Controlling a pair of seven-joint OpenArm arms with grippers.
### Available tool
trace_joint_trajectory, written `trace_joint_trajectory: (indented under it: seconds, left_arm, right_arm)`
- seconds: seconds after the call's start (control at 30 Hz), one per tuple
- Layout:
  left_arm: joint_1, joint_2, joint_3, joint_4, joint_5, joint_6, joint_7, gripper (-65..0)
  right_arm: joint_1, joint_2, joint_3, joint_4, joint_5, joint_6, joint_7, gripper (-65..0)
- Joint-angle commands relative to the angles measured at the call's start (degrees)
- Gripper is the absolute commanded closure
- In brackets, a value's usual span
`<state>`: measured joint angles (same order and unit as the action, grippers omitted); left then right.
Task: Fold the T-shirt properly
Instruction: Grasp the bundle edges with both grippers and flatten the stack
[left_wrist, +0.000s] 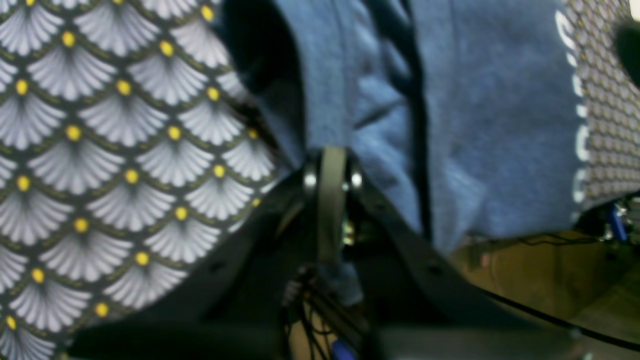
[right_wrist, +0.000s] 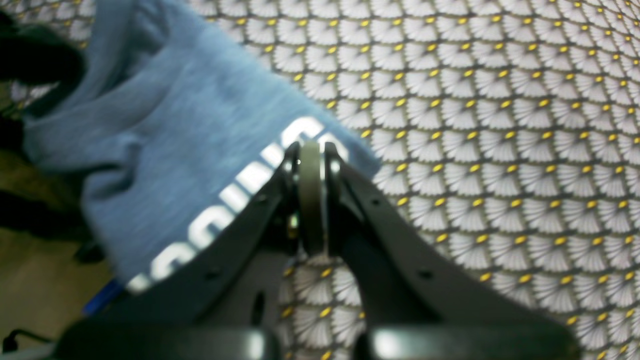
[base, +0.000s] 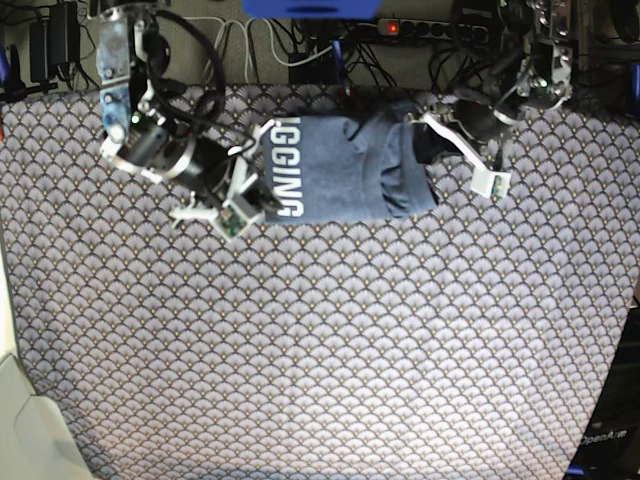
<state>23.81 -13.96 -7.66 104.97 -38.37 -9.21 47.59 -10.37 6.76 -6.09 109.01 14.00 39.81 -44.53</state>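
Note:
The blue-grey T-shirt (base: 345, 170) is held up in the air over the far middle of the table, with white lettering (base: 280, 175) along its left edge. In the base view my right gripper (base: 263, 190) sits at that lettered edge. The right wrist view shows the right gripper (right_wrist: 312, 150) shut on the edge of the T-shirt (right_wrist: 165, 130), beside the letters. My left gripper (base: 420, 126) is at the shirt's opposite, right end. Its wrist view shows the left gripper (left_wrist: 330, 172) shut, with creased fabric of the T-shirt (left_wrist: 480, 125) pinched at the tips.
A fan-patterned tablecloth (base: 320, 340) covers the whole table. The shirt hangs in the air close to the far table edge, where cables and a power strip (base: 430, 28) run behind. A pale object (base: 20, 420) stands off the near left corner.

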Motion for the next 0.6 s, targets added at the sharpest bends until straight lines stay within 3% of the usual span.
trace_joint_trajectory:
  seconds: [0.0, 0.37, 0.57]
  left_arm:
    - [-1.18, -0.33, -0.12, 0.39, -0.53, -0.33, -0.69, -0.3]
    - [-7.42, -0.33, 0.14, -8.4, -0.44, -0.33, -0.69, -0.3]
    - [-8.82, -0.33, 1.9, -11.12, -0.44, -0.33, -0.69, -0.3]
  right_arm:
    - [0.13, -0.22, 0.07, 1.54, 0.99, 0.19, 0.89, 0.0]
    - [-2.6, -1.36, -2.57, 0.57, 0.73, 0.19, 0.45, 0.0]
    - [-2.07, -1.01, -2.13, -5.85, 0.73, 0.19, 0.62, 0.0]
